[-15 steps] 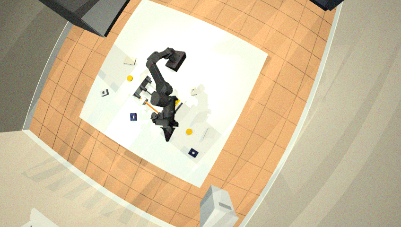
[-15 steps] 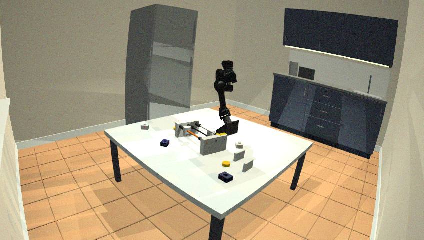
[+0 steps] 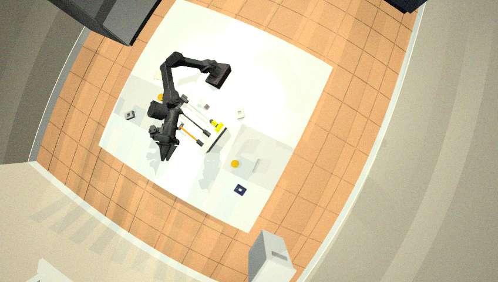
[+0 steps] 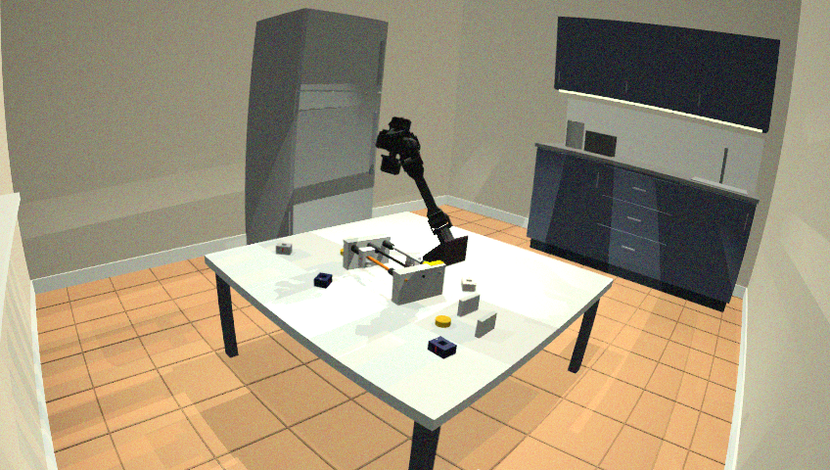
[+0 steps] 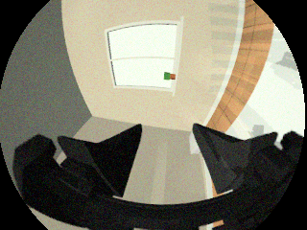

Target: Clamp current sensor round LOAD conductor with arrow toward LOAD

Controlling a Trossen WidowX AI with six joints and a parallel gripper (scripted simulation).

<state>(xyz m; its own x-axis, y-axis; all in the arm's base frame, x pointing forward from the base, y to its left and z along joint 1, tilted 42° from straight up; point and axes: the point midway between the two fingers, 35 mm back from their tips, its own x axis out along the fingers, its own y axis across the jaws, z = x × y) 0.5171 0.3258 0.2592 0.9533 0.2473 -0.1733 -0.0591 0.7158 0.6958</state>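
My gripper point(image 3: 165, 160) point(image 5: 168, 126) is open and empty, held high above the table. In the wrist view its fingertips stand apart against the far wall. An orange conductor point(image 3: 188, 134) point(image 4: 379, 263), a black conductor point(image 3: 192, 121) and a pale conductor run between two grey end plates; the nearer plate point(image 4: 418, 284) stands mid-table. A small grey block point(image 4: 366, 257) sits at the orange conductor's far end. A small pale piece with a dark red face point(image 3: 206, 106) lies beyond the pale conductor. Which piece is the open sensor, its arrow and the LOAD marking cannot be made out.
Dark blue square blocks point(image 4: 323, 280) point(image 4: 441, 349), a grey block point(image 4: 283, 250) and a white block point(image 3: 240, 117) point(image 4: 468, 286) stand around the conductors. A yellow disc point(image 3: 234, 163) point(image 4: 442, 321) lies near two upright plates point(image 4: 468, 305) point(image 4: 485, 324). Yellow pieces point(image 3: 219, 127) sit by the nearer end plate.
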